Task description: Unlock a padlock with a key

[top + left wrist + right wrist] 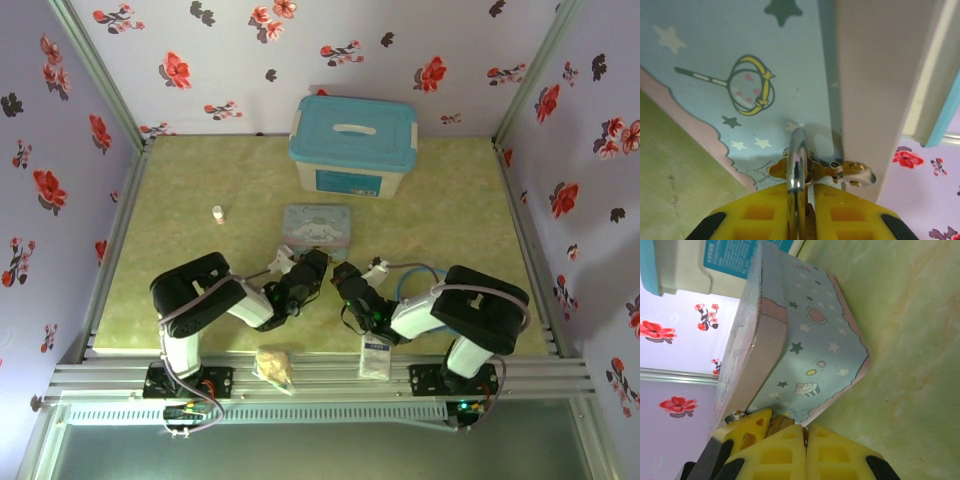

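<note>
Pinches the padlock (796, 167) by its brass body between the yellow pads (845, 212) of the left gripper (799, 194), closed down to the width of that body. Holds it just in front of the tin (740, 30), shackle upright in the left wrist view, with a sliver of brass at its foot and a small silver tab (856, 173) jutting to the right. Presses the right gripper (805, 436) fully closed, pad flat against pad; cannot tell whether the key sits in the seam. Shows, in the right wrist view, a brownish metal bit (775, 424) just left of those pads, against another yellow finger, with the tin's corner close behind and green table (910, 365) to the right. From above, puts both grippers almost tip to tip near mid-table, just this side of the tin. Beyond the tin, a blue-lidded box (352, 145) by the back wall; to the left, well apart, a small white bottle (218, 213); at the near edge, a white packet (376, 356) and a crumpled beige lump (274, 366).
</note>
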Tool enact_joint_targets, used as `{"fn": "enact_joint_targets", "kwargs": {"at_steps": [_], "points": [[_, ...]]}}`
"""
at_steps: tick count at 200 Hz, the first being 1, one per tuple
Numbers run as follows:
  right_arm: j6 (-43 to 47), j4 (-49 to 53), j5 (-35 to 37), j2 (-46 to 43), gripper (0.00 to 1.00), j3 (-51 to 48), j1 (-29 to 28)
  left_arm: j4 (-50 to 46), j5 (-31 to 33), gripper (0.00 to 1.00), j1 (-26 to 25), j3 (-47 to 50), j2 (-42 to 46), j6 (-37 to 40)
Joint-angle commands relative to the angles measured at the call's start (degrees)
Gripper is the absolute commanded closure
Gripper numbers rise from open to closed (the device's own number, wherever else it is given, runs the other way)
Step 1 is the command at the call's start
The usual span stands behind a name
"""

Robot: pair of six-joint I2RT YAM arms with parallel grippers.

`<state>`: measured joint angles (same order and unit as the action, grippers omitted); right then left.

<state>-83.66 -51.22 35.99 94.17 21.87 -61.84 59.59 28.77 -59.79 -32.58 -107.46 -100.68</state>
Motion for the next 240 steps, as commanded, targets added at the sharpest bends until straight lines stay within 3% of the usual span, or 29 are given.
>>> {"fn": "enact_joint_targets", "kwargs": {"at_steps": [1,36,59,113,139,218,240], "points": [[3.45,-11.46,-14.69,1.06,1.00,2.33,-1.67,11.98,-10.38,1.00,-4.14,-4.93,-0.03,-2.25],[3.73,-20.73,-26.84,1.81,1.00,-2.71,5.80,14.06,-12.16,1.00,-4.17,-3.69,0.38,-1.52],[4.07,-21.11,-33.96,1.73,1.00,-3.68,8.66,14.21,-13.59,1.00,-3.77,-3.99,-0.17,-1.98],[4.54,-23.59,-44.64,3.71,1.00,-3.03,11.62,14.77,-16.43,1.00,-2.60,-4.38,-0.27,-0.28],[3.86,-27.51,-48.52,5.10,1.00,-4.86,15.68,14.61,-18.06,1.00,-2.43,-3.46,0.38,0.06],[9.96,-12.12,-60.79,-2.35,1.00,-2.75,20.41,13.39,-27.07,1.00,-0.13,-1.09,0.20,4.09],[9.00,-13.98,-62.11,-2.60,1.00,-3.11,21.57,14.19,-28.40,1.00,0.12,-1.26,-0.83,4.26]]}}
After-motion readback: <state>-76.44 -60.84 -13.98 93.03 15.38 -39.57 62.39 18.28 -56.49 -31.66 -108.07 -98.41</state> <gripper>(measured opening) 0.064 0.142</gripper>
